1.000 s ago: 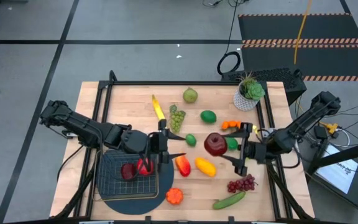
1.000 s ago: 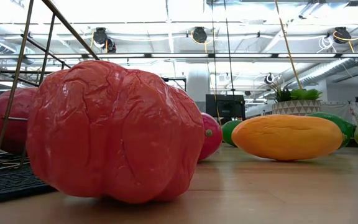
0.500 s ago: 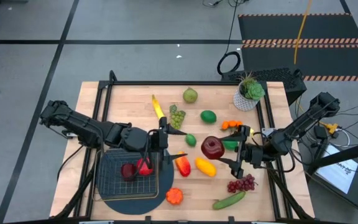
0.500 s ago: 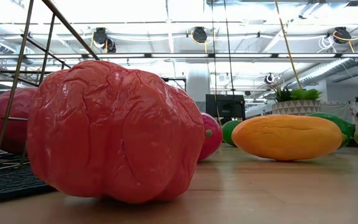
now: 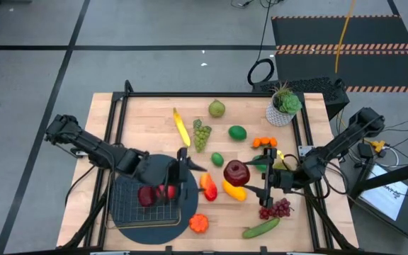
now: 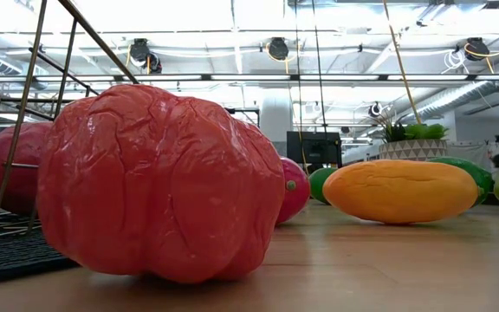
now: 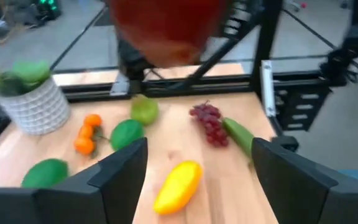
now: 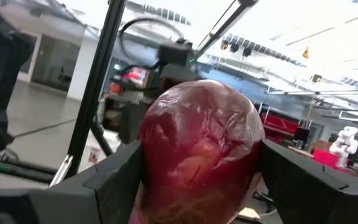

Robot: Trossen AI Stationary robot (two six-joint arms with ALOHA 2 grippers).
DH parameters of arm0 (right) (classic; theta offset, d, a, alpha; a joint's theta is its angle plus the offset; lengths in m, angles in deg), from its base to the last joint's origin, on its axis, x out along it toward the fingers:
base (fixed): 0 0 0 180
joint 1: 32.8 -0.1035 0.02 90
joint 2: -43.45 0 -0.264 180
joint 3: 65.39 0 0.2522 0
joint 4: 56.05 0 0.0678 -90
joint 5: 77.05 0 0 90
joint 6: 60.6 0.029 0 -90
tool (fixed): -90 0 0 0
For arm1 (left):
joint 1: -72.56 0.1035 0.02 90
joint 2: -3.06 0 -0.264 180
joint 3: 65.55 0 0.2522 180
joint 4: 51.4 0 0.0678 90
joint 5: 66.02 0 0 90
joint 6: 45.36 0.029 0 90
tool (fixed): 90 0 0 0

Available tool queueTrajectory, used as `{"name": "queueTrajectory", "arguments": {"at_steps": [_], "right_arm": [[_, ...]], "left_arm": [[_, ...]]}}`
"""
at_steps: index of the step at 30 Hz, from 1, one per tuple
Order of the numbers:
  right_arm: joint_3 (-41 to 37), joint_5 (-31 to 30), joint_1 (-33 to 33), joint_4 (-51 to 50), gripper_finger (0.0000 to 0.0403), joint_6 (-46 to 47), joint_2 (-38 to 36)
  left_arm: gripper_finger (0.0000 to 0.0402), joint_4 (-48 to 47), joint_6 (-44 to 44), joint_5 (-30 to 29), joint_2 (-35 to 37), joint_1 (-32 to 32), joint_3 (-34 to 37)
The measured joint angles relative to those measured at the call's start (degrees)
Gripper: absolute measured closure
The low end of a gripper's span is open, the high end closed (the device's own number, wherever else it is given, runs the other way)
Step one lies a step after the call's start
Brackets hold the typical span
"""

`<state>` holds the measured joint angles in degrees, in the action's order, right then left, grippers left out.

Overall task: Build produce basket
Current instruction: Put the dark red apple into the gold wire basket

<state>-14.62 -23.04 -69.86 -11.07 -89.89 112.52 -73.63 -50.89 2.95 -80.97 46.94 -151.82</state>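
The dark wire basket [image 5: 129,205] sits on a round dark mat at the near left, with two red apples [image 5: 156,193] lying on its grid bottom. My left gripper [image 5: 190,173] hovers open over the basket's right edge, nothing between its fingers [image 7: 120,180]. My right gripper [image 5: 251,174] is shut on a dark red apple [image 5: 236,172] above the middle of the table. A red pepper [image 5: 207,185] and a yellow pepper [image 5: 234,190] lie on the wood between the basket and this apple. My right gripper pinches the dark red apple by its two opposite sides [image 8: 151,155] between its two fingers [image 8: 114,186]. The fingers come in from the table's right, roughly level and tipped slightly upward. The apple is lifted clear of the table.
Loose produce lies across the board: banana [image 5: 180,124], green grapes [image 5: 201,133], pear [image 5: 217,108], limes [image 5: 237,132], oranges [image 5: 263,142], purple grapes [image 5: 275,210], cucumber [image 5: 261,227], an orange piece [image 5: 198,223]. A potted plant [image 5: 283,105] stands at the far right. A black frame rims the table.
My right gripper has carried the dark red apple toward the table's left, toward the basket, and a little nearer and lower. My left gripper has shifted slightly toward the near edge over the basket's right side.
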Motion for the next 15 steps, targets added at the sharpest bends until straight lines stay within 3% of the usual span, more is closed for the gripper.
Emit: {"name": "queueTrajectory", "arguments": {"at_steps": [6, 15], "right_arm": [[0.0, -0.11, 0.94, 3.74, 0.0108, -0.18, 1.04], [0.02, -0.15, 3.69, 0.7, 0.0108, 8.32, 1.18]], "left_arm": [[0.0124, 3.67, 2.78, -0.61, 0.03, -1.52, 1.07], [0.01, 7.58, 5.98, -2.23, 0.04, -1.35, 1.06]]}}
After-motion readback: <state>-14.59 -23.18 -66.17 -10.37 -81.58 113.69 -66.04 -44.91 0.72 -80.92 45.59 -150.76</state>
